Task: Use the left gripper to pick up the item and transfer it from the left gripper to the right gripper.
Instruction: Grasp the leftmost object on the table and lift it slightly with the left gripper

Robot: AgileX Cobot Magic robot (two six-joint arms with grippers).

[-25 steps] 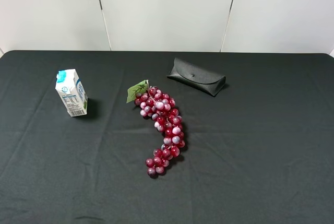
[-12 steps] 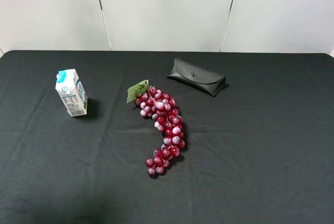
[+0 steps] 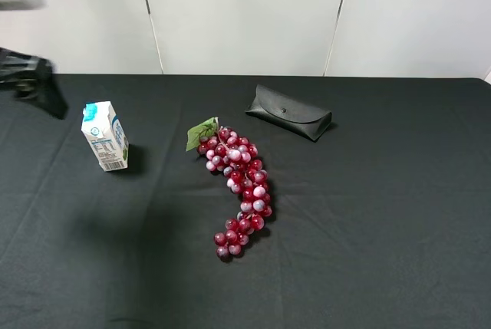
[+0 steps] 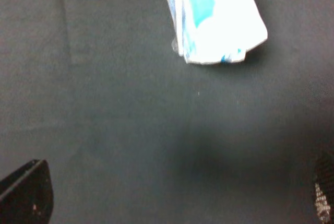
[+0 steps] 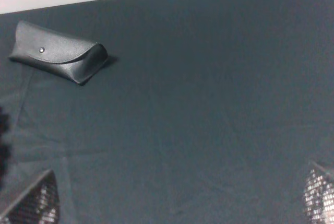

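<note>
The item, a white carton [image 3: 105,136] with a light-blue top, stands upright on the black cloth at the left. It also shows in the left wrist view [image 4: 214,18], blurred. My left gripper [image 3: 34,83] is a blurred black shape at the far left edge, behind and left of the carton and apart from it. In its wrist view the left gripper [image 4: 175,198] is open and empty, with only the fingertips [image 4: 26,195] showing. My right gripper [image 5: 175,203] is open and empty over bare cloth; it is out of the exterior view.
A bunch of red grapes [image 3: 238,187] with a green leaf lies in the middle. A black flap case [image 3: 288,112] lies behind it and also shows in the right wrist view [image 5: 57,51]. The table's back edge meets a white wall [image 3: 245,14].
My left arm has come into the exterior view at the far left, blurred with motion, and casts a shadow on the cloth. The carton, grapes and case have not moved.
</note>
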